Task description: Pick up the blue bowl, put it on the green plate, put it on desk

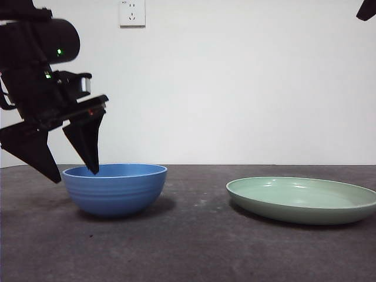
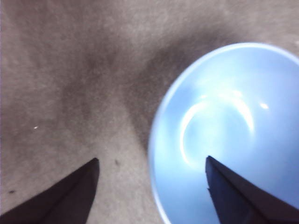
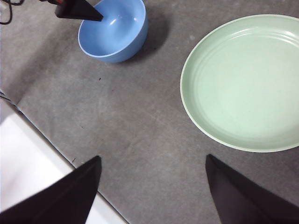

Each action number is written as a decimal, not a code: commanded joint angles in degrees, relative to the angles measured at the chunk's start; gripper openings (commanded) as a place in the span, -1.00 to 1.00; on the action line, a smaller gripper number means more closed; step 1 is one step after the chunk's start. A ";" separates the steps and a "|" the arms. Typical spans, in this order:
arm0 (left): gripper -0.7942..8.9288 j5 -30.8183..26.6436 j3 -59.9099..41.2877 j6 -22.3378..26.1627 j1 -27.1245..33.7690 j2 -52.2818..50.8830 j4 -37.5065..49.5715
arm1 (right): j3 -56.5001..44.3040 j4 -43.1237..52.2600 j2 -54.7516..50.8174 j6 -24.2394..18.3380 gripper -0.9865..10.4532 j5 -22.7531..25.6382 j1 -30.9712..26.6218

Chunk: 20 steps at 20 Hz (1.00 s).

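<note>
at the bowl's point(image 1: 114, 189) 9 o'clock rim, the left gripper point(image 1: 74, 170) straddles the wall, jaws apart; plate point(image 1: 302, 200) at 3 o'clock.

bare desk point(image 1: 200, 200) lies open between the blue bowl point(image 1: 115, 189) and the green plate point(image 1: 302, 200).

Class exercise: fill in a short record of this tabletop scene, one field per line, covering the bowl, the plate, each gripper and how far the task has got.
Bowl: blue bowl upright on the desk, empty
Plate: green plate empty, beside the bowl
Left gripper: left gripper open, straddling the bowl's rim, one jaw inside, one outside
Right gripper: right gripper open, waiting above the desk
Progress: bowl not yet lifted
</note>
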 commanded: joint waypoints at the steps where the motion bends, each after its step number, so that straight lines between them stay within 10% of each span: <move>1: -0.19 -0.48 1.42 -0.13 -0.26 1.97 0.37 | 1.14 0.57 0.35 -0.22 -0.20 -0.02 0.20; 7: -0.78 -0.66 1.42 -0.68 -0.26 2.32 0.96 | 1.14 0.59 0.35 -0.24 -0.20 0.00 0.20; 20: -0.81 0.85 13.27 -4.79 -5.68 -0.44 -2.36 | 1.14 0.52 0.33 -0.22 -0.20 0.02 0.20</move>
